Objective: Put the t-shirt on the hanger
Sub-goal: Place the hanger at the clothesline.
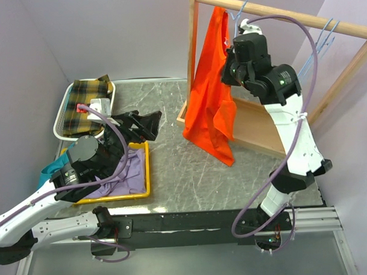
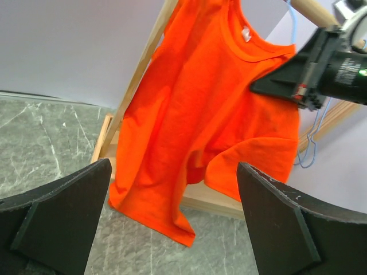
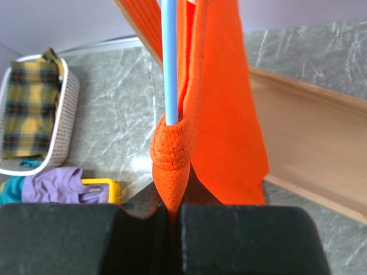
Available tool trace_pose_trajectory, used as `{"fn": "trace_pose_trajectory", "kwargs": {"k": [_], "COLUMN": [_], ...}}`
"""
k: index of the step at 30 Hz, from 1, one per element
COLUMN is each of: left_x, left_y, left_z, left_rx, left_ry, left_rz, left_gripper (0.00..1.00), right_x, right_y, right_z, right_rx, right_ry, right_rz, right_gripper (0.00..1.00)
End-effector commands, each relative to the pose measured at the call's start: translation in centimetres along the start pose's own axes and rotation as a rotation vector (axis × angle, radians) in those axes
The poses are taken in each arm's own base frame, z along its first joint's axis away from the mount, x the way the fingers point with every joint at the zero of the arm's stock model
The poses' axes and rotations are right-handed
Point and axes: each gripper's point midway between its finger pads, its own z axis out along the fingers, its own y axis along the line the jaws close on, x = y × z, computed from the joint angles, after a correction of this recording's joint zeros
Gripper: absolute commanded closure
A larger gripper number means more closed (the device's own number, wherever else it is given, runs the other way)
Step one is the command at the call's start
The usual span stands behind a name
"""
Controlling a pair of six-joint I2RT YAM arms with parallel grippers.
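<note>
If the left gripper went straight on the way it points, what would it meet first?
Most likely the t-shirt, hanging straight ahead between the open fingers of the left gripper; nothing else shows in between, though depth is hard to judge.

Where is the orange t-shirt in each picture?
Top external: the t-shirt hangs upper middle, from the wooden rack's left end.
Left wrist: the t-shirt fills the centre.
Right wrist: the t-shirt runs down the middle, into the shut right tool.
Shared landmark: the wooden rack.
</note>
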Motion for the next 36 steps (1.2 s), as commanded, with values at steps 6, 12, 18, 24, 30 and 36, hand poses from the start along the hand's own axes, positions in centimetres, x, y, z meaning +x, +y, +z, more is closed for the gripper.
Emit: {"fn": "trace_pose_trajectory", "kwargs": {"k": [6,12,18,24,30,36], "left_x": [-1.0,-1.1,-1.0,-0.5,-0.4,0.4], "left_y": [0.0,0.3,0.4,0.6,0.5,0.1], "left_z": [-0.5,-0.6,-0.7,-0.6,-0.8,-0.3], "left_rx": [0.003,-0.004,-0.008,-0.013,0.001,0.006], "left_ry": [-0.02,-0.026,-0.027,-0.021,-0.015,0.008], "left_rz": [-0.025,-0.027,-0.027,-0.026,-0.021,-0.017], "left_gripper": [0.04,0.04,0.04,0.04,0.04,0.04], "right_x": [-3.1,-2.8,-1.4,-1.1,-0.6,0.1], "right_y": [0.3,0.3,0.7,1.0,1.5,1.9], "right_z": [2.2,4.2,6.0,6.2,4.6,1.6], "right_rx": [0.033,0.073,0.074,0.064,-0.003,-0.092], "right_ry": [-0.128,-0.118,-0.081,-0.07,-0.054,-0.033], "right_rz": [0.018,-0.013,-0.02,-0.025,-0.003,0.039], "right_gripper": [1.0,1.0,1.0,1.0,0.71,0.43]}}
